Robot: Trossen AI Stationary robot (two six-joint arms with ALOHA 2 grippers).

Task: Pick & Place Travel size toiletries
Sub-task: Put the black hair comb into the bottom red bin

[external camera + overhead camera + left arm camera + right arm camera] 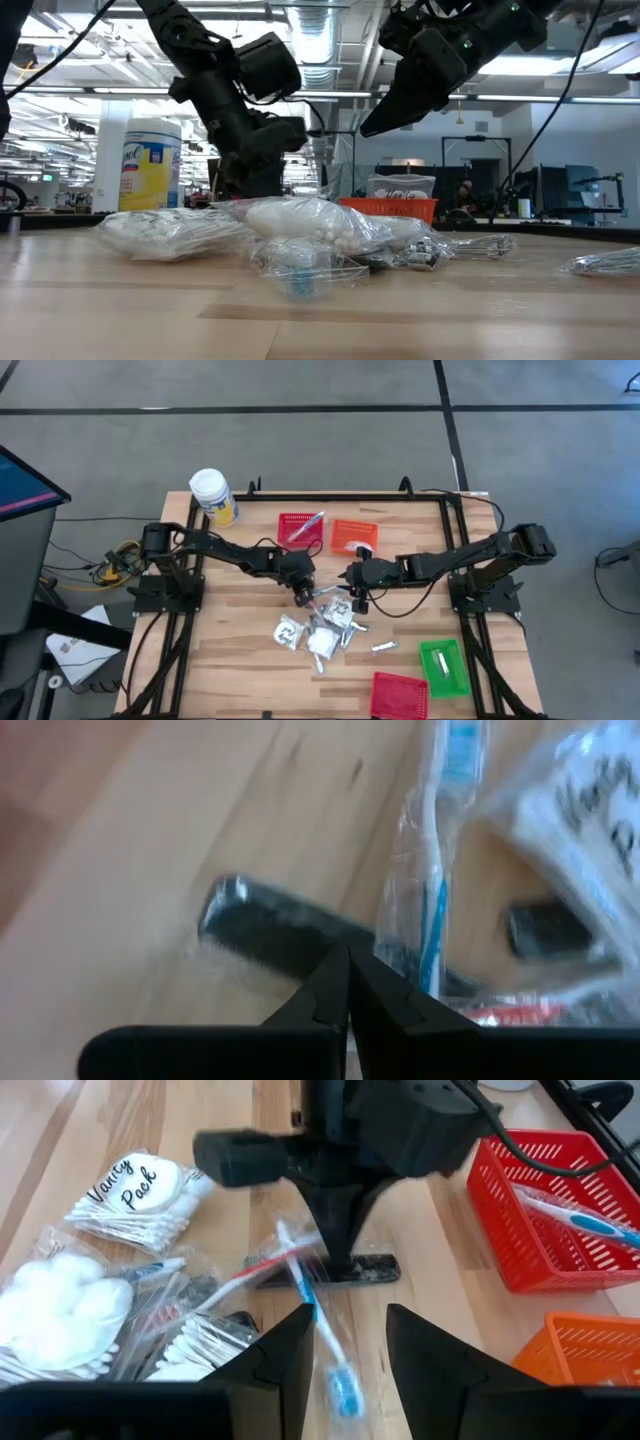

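From above, the left gripper (303, 596) is down at the upper left edge of the pile of travel size toiletries (322, 628) in the middle of the wooden table (230, 650). The right gripper (352, 598) hangs just beside it, over the pile's upper right edge. A red basket (298, 530) behind the left gripper carries a wrapped toothbrush across it; an orange basket (354, 536) sits next to that, and a green basket (444, 668) and a second red basket (400, 695) stand near the front right corner. A white-lidded yellow jar (213, 497) stands at the back left.

At table height, the left gripper (250, 180) reaches the tabletop behind the heaped clear-wrapped packets (300, 235). The right gripper (385, 118) is up in the air, well clear of them.

In the left wrist view, that arm's fingers (320, 1005) are pressed tip to tip with no gap. A wrapped blue-and-white toothbrush (440, 870) lies just past the tips and a dark flat comb (270, 925) lies across the wood beneath them; whether the tips pinch the wrapper cannot be told.

In the right wrist view, its own fingers (290, 1355) stand partly apart and hold nothing. Between them lies the blue toothbrush (325, 1340), crossed by a red-handled one (250, 1280). Beyond, the left gripper (340, 1265) stands tip-down on the comb (375, 1268). Cotton swab packets marked "Vanity Pack" (135, 1195) and cotton balls (50, 1305) lie alongside.
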